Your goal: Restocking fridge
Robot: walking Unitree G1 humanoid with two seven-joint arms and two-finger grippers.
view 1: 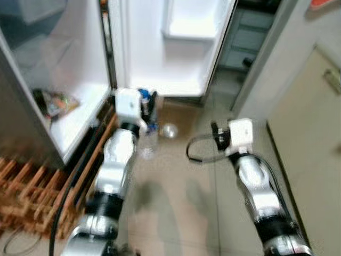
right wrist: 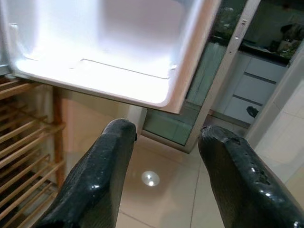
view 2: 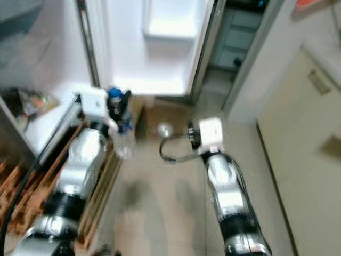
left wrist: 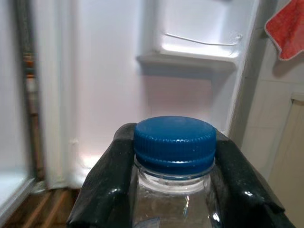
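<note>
Mid-carry w/ our left gripper (left wrist: 173, 185) clamped on the clear plastic blue-capped water bottle (left wrist: 174, 144) near the open white fridge door shelf (right wrist: 95, 78), right gripper (right wrist: 164, 180) spread & empty; next we'd prob lift it in.

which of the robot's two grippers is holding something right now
The left gripper: its fingers clamp a blue-capped bottle. The right gripper is open and empty.

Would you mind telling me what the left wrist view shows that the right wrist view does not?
Left wrist view: the left gripper shut on a clear bottle just under its blue cap, plus a red cloth. Right wrist view: the right gripper open and empty above the tiled floor, and a wooden rack. Both face the open fridge door with its white shelf.
</note>
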